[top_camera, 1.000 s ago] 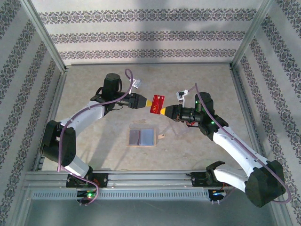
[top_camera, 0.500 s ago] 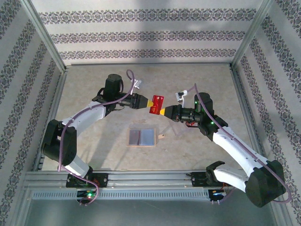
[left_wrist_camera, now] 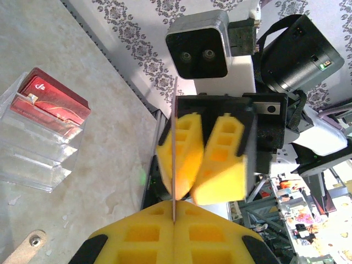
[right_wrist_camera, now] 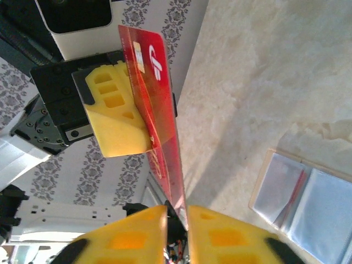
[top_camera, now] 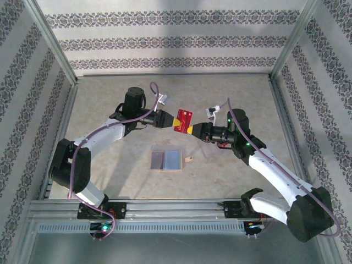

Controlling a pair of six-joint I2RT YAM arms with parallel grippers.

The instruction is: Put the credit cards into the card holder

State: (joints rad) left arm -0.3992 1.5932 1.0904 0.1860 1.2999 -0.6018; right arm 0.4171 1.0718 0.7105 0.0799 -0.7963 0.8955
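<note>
Since earlier frame left gripper (top_camera: 171, 119) closed, now clamped on red credit card (top_camera: 182, 121) mid-air; right gripper (top_camera: 191, 130) jaws eased slightly apart around opposite edge. Below, card holder (top_camera: 165, 160) lies open on bench (top_camera: 231, 93), well apart from both.

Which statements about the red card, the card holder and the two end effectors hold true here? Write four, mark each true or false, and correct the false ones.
1. The red card is up in the air between the left end effector and the right end effector. True.
2. The card holder lies folded shut. False: it lies open on the table, pockets facing up.
3. The left end effector is shut on the red card. True.
4. The red card already sits in a pocket of the card holder. False: it is above the table, farther from the arm bases than the holder.
</note>
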